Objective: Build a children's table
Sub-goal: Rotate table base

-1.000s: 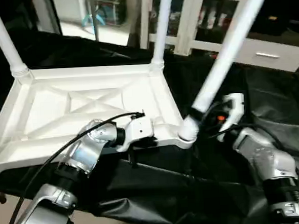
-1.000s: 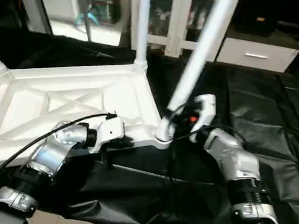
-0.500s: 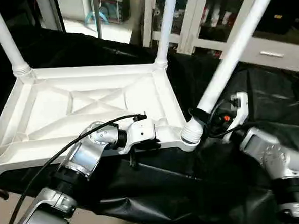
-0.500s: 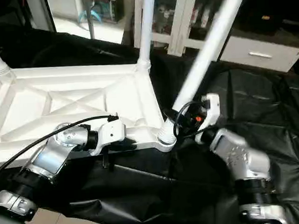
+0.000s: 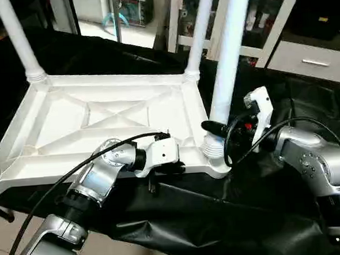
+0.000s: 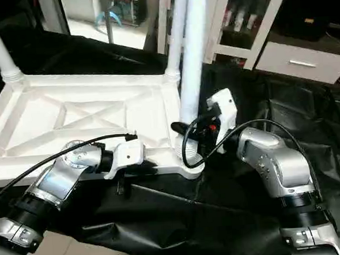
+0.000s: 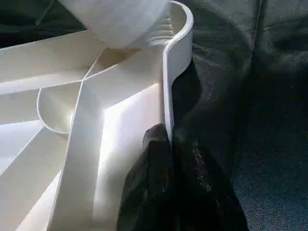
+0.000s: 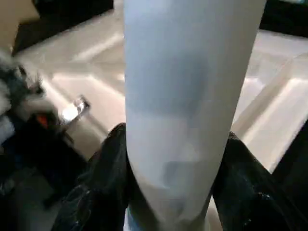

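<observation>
I held an upturned tabletop (image 5: 100, 117) and one leg (image 5: 226, 60).
My left gripper (image 7: 171, 159) pinched its rim; my right gripper (image 8: 168, 192) clasped the leg, top cut off.

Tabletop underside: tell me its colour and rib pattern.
White, with raised ribs crossing in an X on the tabletop; clearest in the left eye view.

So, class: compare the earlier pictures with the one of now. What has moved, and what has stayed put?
The right gripper, shut on the near-right leg, has swung that leg from a strong lean to nearly upright in its corner socket. The left gripper stays clamped on the tabletop rim, and the two far legs stand as before.
</observation>
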